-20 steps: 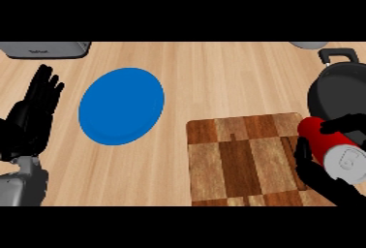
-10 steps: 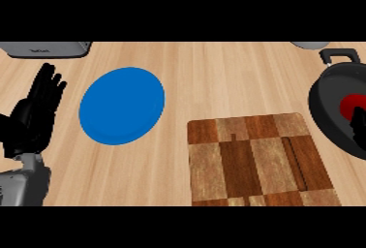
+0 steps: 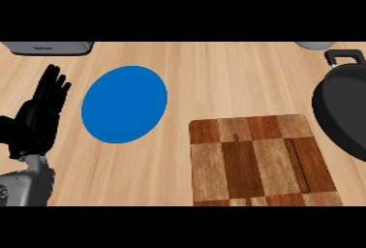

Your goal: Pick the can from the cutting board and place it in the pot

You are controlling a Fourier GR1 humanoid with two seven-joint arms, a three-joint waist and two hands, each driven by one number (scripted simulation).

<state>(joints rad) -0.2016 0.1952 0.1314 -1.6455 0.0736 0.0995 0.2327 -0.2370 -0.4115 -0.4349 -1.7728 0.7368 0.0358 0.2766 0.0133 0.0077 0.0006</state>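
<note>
Well, the can is nowhere to be seen from here. The cutting board [image 3: 257, 160] lies bare on the counter [image 3: 214, 72], so the picking-up looks done. The right robot hand shows nowhere either, so I can't tell whether it is clamped on anything. My guess is that hand and can are both out past the right edge, over or inside the pot [image 3: 342, 116], of which only the dark left part and its handle [image 3: 343, 58] show.

The left robot hand [image 3: 36, 121] rests at the left edge, fingers straight and spread apart, holding nothing. It sits just beside the blue plate [image 3: 125, 104], and a grey box [image 3: 50, 47] lies at the far edge of the counter.

What worries me is the release (if it isn't over already). Let go off-centre and the can could catch the pot's rim, tip, and roll out onto the counter. A can lying on its side rolls easily. With the drop point out of sight, nothing here confirms it landed inside.
</note>
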